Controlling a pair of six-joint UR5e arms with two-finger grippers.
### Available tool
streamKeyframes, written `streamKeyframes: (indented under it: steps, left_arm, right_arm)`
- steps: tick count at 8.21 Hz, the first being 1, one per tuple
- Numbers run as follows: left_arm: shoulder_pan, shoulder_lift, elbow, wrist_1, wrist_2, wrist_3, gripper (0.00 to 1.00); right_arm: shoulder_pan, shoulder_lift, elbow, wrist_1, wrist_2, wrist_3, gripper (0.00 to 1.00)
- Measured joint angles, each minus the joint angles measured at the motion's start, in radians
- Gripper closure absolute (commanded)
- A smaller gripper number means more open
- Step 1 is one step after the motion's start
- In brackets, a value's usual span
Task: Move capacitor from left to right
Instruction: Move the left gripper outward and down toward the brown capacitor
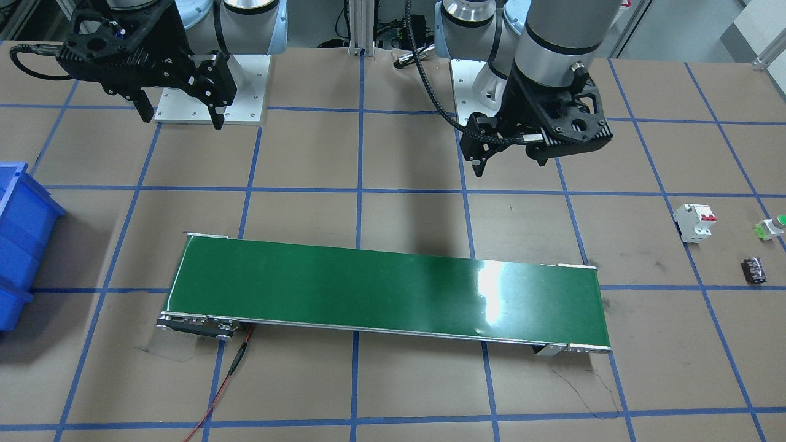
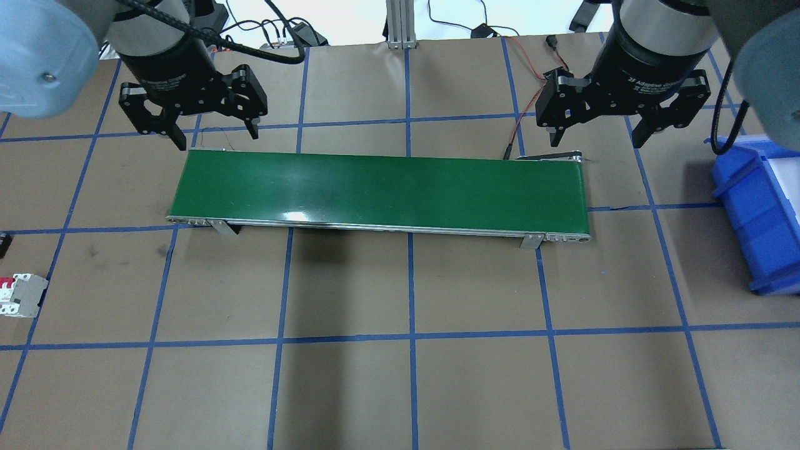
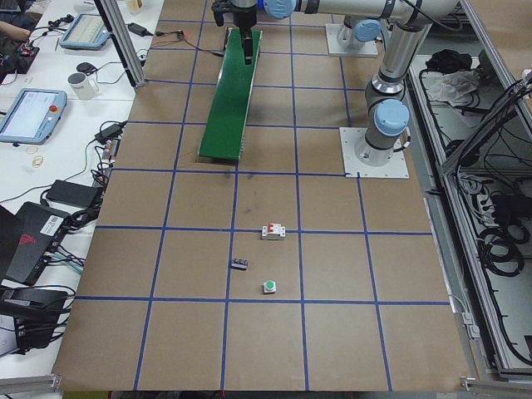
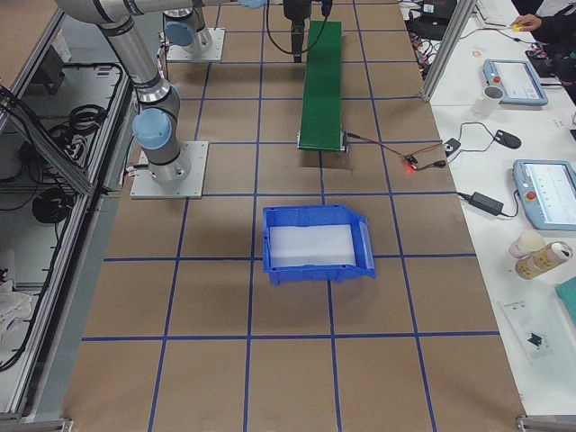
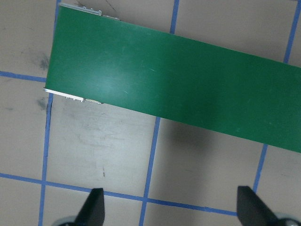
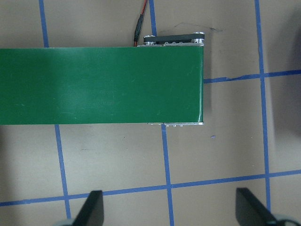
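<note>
The capacitor, a small black cylinder with pale markings, lies on its side on the brown table, far out on my left; it also shows in the exterior left view. My left gripper is open and empty, hovering by the left end of the green conveyor belt, well away from the capacitor. In the front-facing view it hangs on the right. My right gripper is open and empty over the belt's right end. Both wrist views show only belt and table between spread fingers.
A white circuit breaker with red switches and a green-capped push-button sit near the capacitor. A blue bin stands at the table's right end. A red wire runs from the belt's motor end.
</note>
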Motion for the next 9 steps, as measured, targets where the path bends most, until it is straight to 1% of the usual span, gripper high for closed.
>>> streamKeyframes:
  steps: [3,5,7,9]
  left_arm:
    - [0.184,-0.004,0.004,-0.01,0.002,0.203,0.0]
    - [0.314,-0.006,0.005,-0.007,0.045,0.341,0.0]
    - [0.45,-0.025,0.005,0.0,0.061,0.45,0.0]
    - [0.553,-0.057,0.004,0.029,0.062,0.546,0.0]
  right_arm:
    - [0.0,0.001,0.0,0.0,0.0,0.0,0.0]
    - [0.0,0.0,0.0,0.0,0.0,-0.001,0.0]
    - [0.0,-0.001,0.0,0.0,0.0,0.0,0.0]
    - [0.0,-0.001,0.0,0.0,0.001,0.0,0.0]
